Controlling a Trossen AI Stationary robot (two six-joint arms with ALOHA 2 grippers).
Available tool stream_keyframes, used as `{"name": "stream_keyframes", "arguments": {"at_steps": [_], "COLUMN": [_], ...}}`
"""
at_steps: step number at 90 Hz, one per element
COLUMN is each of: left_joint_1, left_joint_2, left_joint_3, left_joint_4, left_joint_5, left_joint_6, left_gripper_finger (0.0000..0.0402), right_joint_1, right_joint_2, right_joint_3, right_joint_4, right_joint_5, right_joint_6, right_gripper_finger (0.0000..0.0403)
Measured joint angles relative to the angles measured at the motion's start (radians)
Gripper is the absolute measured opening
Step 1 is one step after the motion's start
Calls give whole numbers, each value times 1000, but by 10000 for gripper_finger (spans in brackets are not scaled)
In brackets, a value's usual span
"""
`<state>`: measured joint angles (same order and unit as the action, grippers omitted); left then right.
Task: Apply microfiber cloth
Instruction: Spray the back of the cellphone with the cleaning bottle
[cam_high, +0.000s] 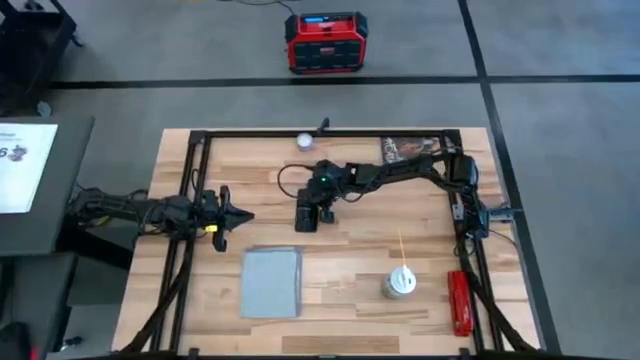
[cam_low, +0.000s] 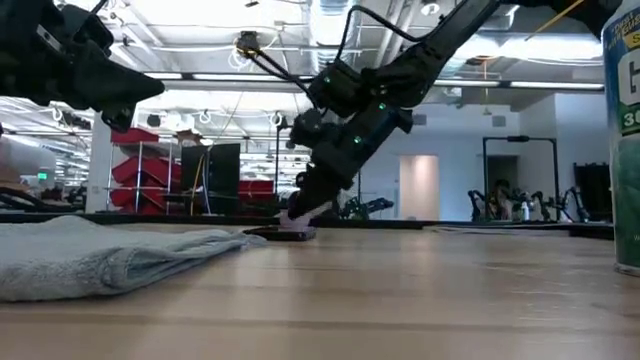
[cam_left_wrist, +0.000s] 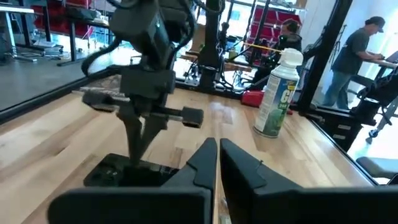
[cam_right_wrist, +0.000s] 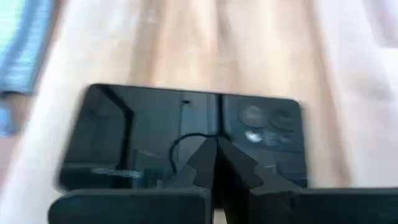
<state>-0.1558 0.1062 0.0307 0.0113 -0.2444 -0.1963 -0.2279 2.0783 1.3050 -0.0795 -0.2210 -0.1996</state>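
The pale grey-blue microfiber cloth (cam_high: 271, 282) lies flat on the table near its front edge, and no gripper touches it; it also shows in the low view (cam_low: 100, 255). A black phone (cam_high: 308, 218) lies flat at the table's middle. My right gripper (cam_right_wrist: 215, 148) is shut and points down at the phone. My left gripper (cam_high: 238, 215) is shut and hangs above the table left of the phone, its fingers pointing toward it. My right gripper sets its shut fingertips (cam_right_wrist: 205, 155) on the phone's upper face (cam_right_wrist: 186, 124), near the middle. It comes from above, slanting down from the table's right side. The phone stays flat on the table (cam_low: 285, 233).
A white spray can (cam_high: 400, 285) stands front right, with a red object (cam_high: 459, 300) beside the right frame rail. A picture card (cam_high: 400, 148) and a small white ball (cam_high: 304, 140) lie at the far edge. People stand in the room beyond the table (cam_left_wrist: 357, 56).
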Motion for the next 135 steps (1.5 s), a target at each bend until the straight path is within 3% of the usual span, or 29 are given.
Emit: {"name": "stream_keyframes", "arguments": {"at_steps": [28, 43, 63, 79, 95, 117, 135], "left_joint_1": [0, 0, 0, 0, 0, 0, 22], "left_joint_2": [0, 0, 0, 25, 130, 350, 498], "left_joint_3": [-1, -1, -1, -1, -1, -8, -8], "left_joint_4": [-1, -3, -7, -9, -5, 87, 186], "left_joint_5": [0, 0, 1, -2, -52, -143, -143], "left_joint_6": [-2, -15, -81, -217, -397, -532, -633], "left_gripper_finger": [0, 0, 0, 0, 0, 0, 11], "right_joint_1": [5, -3, -3, -3, -3, -8, -23], "right_joint_2": [49, 63, 62, 61, 58, -10, -82], "right_joint_3": [36, -10, -30, -31, -32, -111, -199], "right_joint_4": [-53, -64, -72, -92, -121, -122, -112], "right_joint_5": [-17, -29, -27, -24, -20, 25, 48], "right_joint_6": [-3, 24, 35, 35, 35, 35, 56], "right_gripper_finger": [0, 0, 0, 0, 0, 0, 0]}}
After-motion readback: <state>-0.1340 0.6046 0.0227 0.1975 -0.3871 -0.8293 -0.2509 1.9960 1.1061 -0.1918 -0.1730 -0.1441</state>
